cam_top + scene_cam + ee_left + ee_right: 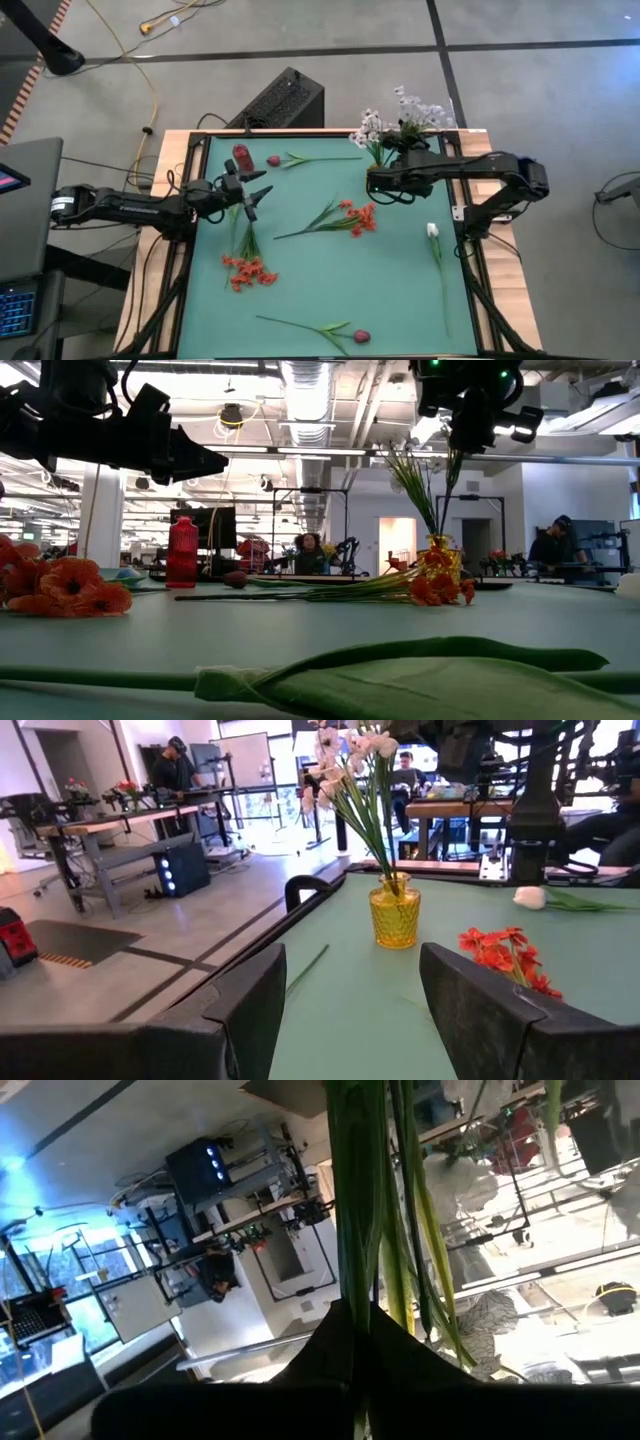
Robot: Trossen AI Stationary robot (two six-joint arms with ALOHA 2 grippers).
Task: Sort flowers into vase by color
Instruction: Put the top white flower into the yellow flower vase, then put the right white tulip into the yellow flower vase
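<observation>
The white blossom spray (405, 115) was held clenched by its stems in the right gripper (378, 178) above the yellow vase (395, 916), presumably for lowering in, while the left gripper (250, 192) was kept released over the mat (400, 290).

Table mat (390, 290): matt green, smooth. Table frame (172, 170): pale wood, dark metal rails. Yellow vase (395, 912): glossy translucent glass, faceted surface. Red vase (182, 552): glossy, ribbed. Left gripper (370, 1010) fingers (250, 1005): matt dark plastic.
</observation>
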